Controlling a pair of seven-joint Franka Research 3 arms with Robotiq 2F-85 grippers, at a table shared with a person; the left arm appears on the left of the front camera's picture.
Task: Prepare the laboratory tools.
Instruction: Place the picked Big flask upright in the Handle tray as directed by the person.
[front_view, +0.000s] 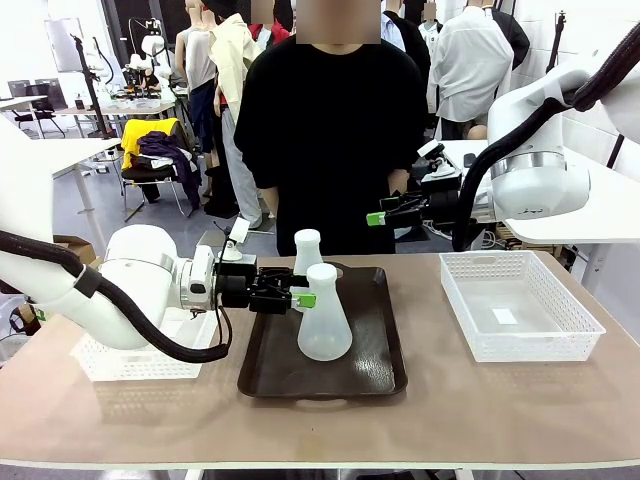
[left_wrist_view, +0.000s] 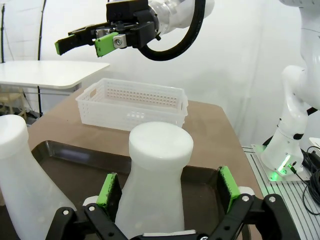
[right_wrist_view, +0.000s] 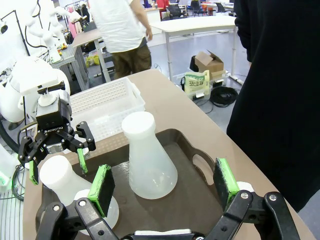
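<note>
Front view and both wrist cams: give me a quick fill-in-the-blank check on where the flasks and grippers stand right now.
1. Both flasks stand upright on the dark brown ___.
2. The left gripper has its open jaws on either side of the near flask's ___.
3. The right gripper hangs in the air, jaws ___.
4. The far flask has ___ gripper around it.

Missing words: tray; neck; open; no

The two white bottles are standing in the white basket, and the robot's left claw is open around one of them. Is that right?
Not quite. The two flasks stand on the dark brown tray, not in a white basket; the front view shows it. The left gripper is indeed open around the nearer flask's neck.
</note>
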